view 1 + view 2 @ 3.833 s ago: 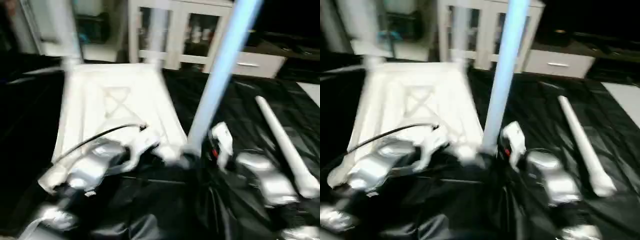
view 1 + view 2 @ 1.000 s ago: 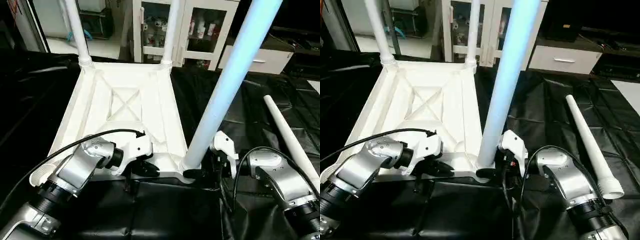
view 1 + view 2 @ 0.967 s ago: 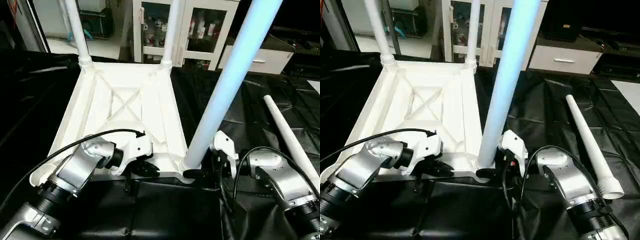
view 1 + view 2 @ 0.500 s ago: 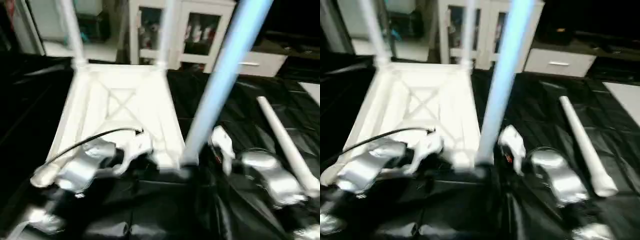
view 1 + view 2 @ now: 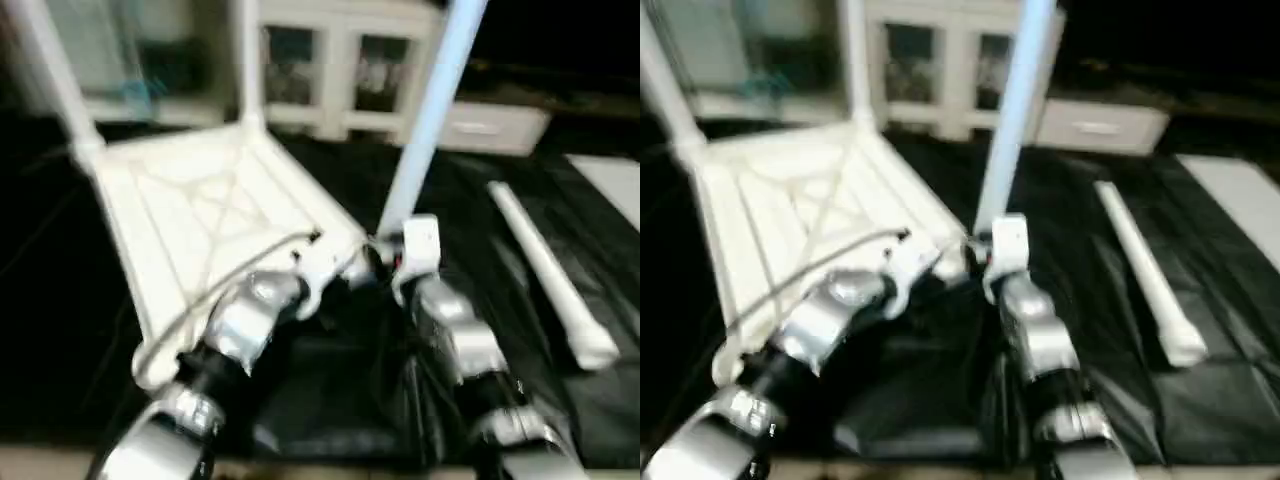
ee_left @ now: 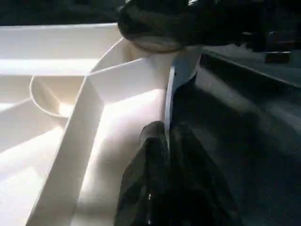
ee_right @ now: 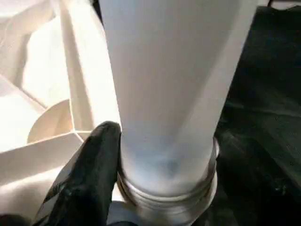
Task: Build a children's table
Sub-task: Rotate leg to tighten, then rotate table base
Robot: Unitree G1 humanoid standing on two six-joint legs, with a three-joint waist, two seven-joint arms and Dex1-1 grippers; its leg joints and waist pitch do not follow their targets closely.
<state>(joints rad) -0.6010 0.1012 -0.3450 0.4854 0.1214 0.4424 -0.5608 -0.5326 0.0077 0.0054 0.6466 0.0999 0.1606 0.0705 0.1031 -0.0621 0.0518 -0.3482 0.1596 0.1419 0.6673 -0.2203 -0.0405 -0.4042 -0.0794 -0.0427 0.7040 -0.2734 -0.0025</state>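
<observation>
The table top (image 5: pixel 200 220) lies ribs-up on black sheeting. The left tool (image 6: pixel 164 155) pinches its near rim; the right tool (image 7: pixel 160 188) grips the upright leg (image 7: pixel 174 84) at the corner socket.

no text, label, brand, number or sign can be read anywhere in these blurred views.
</observation>
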